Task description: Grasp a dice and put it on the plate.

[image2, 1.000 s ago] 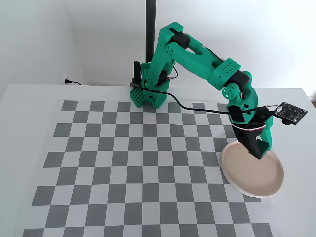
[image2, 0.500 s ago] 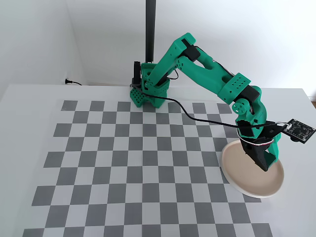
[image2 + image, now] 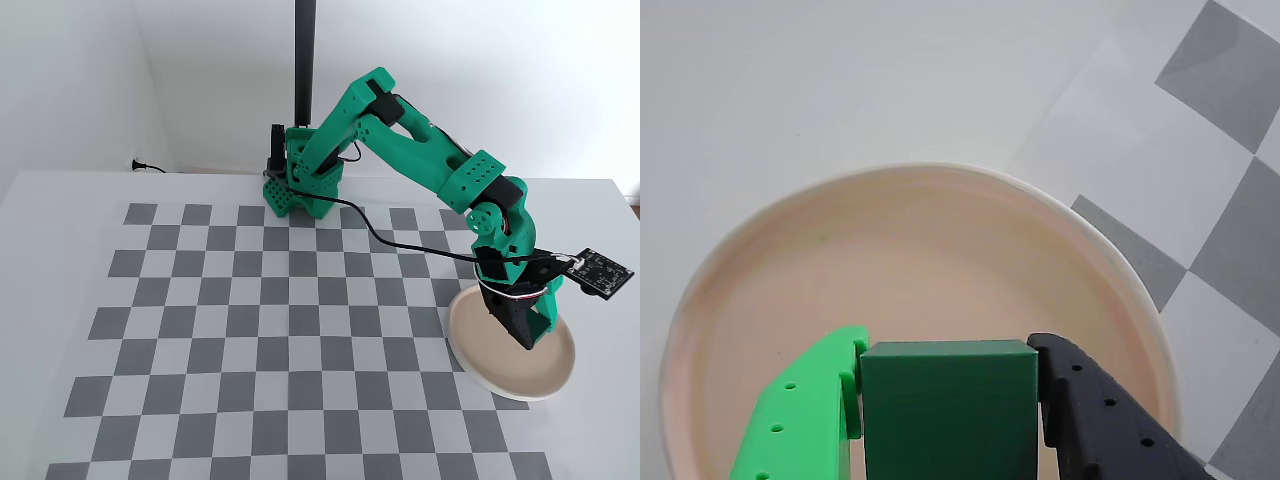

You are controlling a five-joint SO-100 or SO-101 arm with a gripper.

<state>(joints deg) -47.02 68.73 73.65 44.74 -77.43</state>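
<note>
- No brand, label or writing can be read in either view.
- In the fixed view the checkerboard mat (image 3: 290,330) of grey and white squares covers most of the white counter (image 3: 60,210), running from the left side across to the plate.
- A black pole (image 3: 304,60) rises at 12 o'clock, just behind the green arm's base (image 3: 298,190), which stands at the mat's far edge.
- The arm (image 3: 420,160) reaches from the base toward 4 o'clock, a black cable (image 3: 400,247) trailing along it, and a small circuit board (image 3: 603,270) sticks out to the right at the wrist.
- The plate (image 3: 475,368), pale beige-pink with a white rim, lies at the mat's right edge, at about 4 o'clock; the claw (image 3: 524,335) hangs over its middle, and apart from it the dish holds nothing else visible.
- In the wrist view the claw (image 3: 948,420) is closed on the dice (image 3: 948,405), a dark green cube with plain faces, pressed between a bright green finger (image 3: 805,415) on the left and a black finger (image 3: 1100,420) on the right.
- The dice sits at 6 o'clock in that view, over the plate's (image 3: 890,260) bowl; whether it touches the plate cannot be told.
</note>
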